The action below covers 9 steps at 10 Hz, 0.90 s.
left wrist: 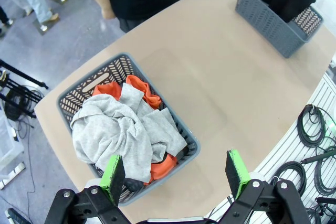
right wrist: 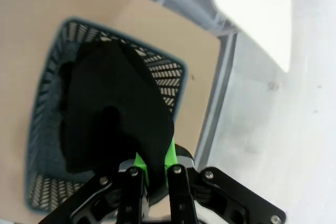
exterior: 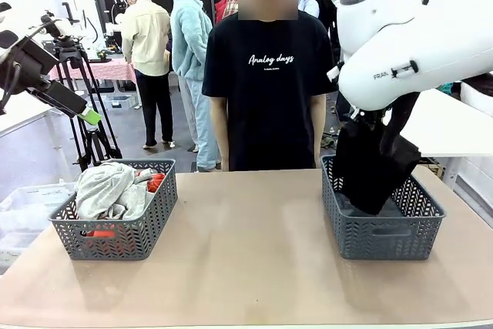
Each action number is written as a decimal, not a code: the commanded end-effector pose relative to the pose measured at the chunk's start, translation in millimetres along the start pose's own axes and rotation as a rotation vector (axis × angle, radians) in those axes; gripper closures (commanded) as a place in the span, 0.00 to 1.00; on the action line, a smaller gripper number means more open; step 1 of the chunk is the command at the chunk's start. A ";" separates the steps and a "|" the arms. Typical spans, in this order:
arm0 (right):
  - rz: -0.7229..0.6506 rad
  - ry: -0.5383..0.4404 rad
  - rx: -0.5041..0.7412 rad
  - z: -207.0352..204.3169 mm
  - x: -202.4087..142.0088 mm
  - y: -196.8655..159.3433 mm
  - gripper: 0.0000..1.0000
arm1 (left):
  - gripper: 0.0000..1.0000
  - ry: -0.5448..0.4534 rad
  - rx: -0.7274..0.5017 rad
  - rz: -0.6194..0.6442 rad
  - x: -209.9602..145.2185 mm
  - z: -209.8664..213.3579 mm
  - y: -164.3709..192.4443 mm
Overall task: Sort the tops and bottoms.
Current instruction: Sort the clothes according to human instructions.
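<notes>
Where the left arm comes in high at the far left of the front view, the left gripper (exterior: 86,115) hangs in the air above and to the left of the left basket (exterior: 115,238), touching nothing. Its fingers (left wrist: 113,172) stand spread wide and released in the left wrist view, with the basket and bare tabletop (left wrist: 220,93) between them. That grey lattice basket sits near the tabletop's left edge and is heaped with the tops: the light grey sweatshirt (left wrist: 118,132) lies crumpled on top, spilling over the rim on one side, and the orange-red shirt (left wrist: 142,90) shows from under it at several places. I cannot make out a dark grey T-shirt in the pile.

A person in a black T-shirt (exterior: 266,82) with white lettering stands at the far side of the tabletop, roughly midway between the two baskets, arms down.

On the right, the right basket (exterior: 381,240) sits near the tabletop's right edge. The right arm's large white body fills the upper right of the front view, and below it the black bottoms (exterior: 373,167) hang down, their lower end reaching inside the right basket. In the right wrist view the right gripper (right wrist: 153,167) has its green-padded fingers clenched on an edge of the black fabric, which drapes away from them over the basket's open top. More dark cloth lies on the basket floor; whether it is part of the same garment I cannot tell.
</notes>
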State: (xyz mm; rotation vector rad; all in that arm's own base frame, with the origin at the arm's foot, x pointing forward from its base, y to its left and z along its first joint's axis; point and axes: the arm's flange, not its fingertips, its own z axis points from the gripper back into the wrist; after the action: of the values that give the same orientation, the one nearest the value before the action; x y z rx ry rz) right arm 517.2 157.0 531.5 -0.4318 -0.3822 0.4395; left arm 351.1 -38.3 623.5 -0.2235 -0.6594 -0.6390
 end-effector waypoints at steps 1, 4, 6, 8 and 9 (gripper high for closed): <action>0.016 0.071 0.042 5.6 4.3 -11.9 1.00 | 0.00 -0.009 0.000 0.002 -0.6 -0.6 1.0; -0.011 0.143 0.133 -2.8 2.2 -15.9 0.55 | 0.00 -0.009 0.000 0.002 -0.6 -0.6 1.0; -0.024 0.100 0.192 0.8 0.8 -18.3 0.16 | 0.00 -0.009 0.000 0.002 -0.6 -0.6 1.0; -0.027 0.077 0.222 8.1 2.5 -21.2 0.00 | 0.00 -0.009 0.000 0.002 -0.6 -0.6 1.0; -0.018 0.038 0.217 24.2 8.0 -26.7 0.00 | 0.00 -0.009 0.000 0.002 -0.6 -0.6 1.0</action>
State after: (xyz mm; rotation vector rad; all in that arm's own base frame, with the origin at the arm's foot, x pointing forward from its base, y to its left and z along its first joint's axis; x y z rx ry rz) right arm 522.7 148.8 555.0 -0.2593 -0.2685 0.4145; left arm 351.1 -38.2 623.5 -0.2235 -0.6594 -0.6389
